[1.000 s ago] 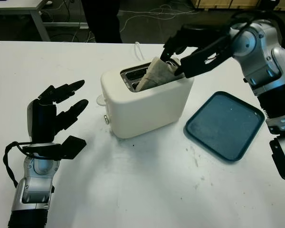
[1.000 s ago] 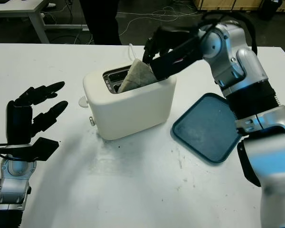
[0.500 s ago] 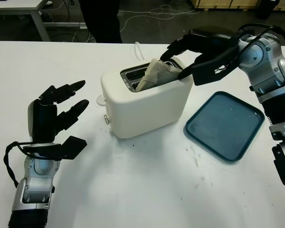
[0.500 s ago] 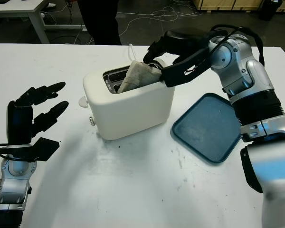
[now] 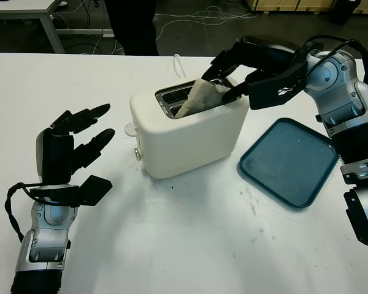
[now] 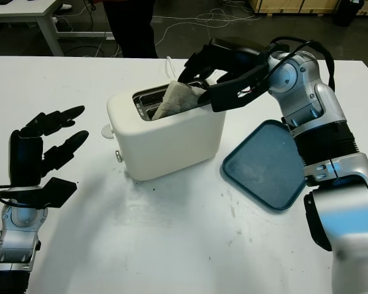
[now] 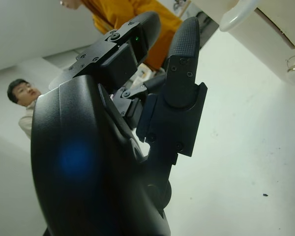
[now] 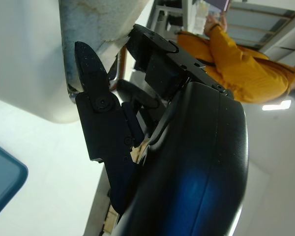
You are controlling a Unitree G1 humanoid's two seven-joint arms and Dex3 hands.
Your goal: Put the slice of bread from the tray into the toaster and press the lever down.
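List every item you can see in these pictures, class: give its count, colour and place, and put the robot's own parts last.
Table: one, white, under everything.
Toaster: one, cream, middle of the table, lever end toward the left hand.
Slice of bread: one, pale brown, tilted, sticking out of a toaster slot.
Tray: one, dark blue, on the table right of the toaster, nothing on it.
Cable: one, white, behind the toaster.
Desk: one, grey, far left on the floor beyond the table.
People: two, one in an orange top, one in a pale top, standing behind the table.
Left hand: one, black, open, left of the toaster.
Right hand: one, black, fingers at the bread over the toaster.
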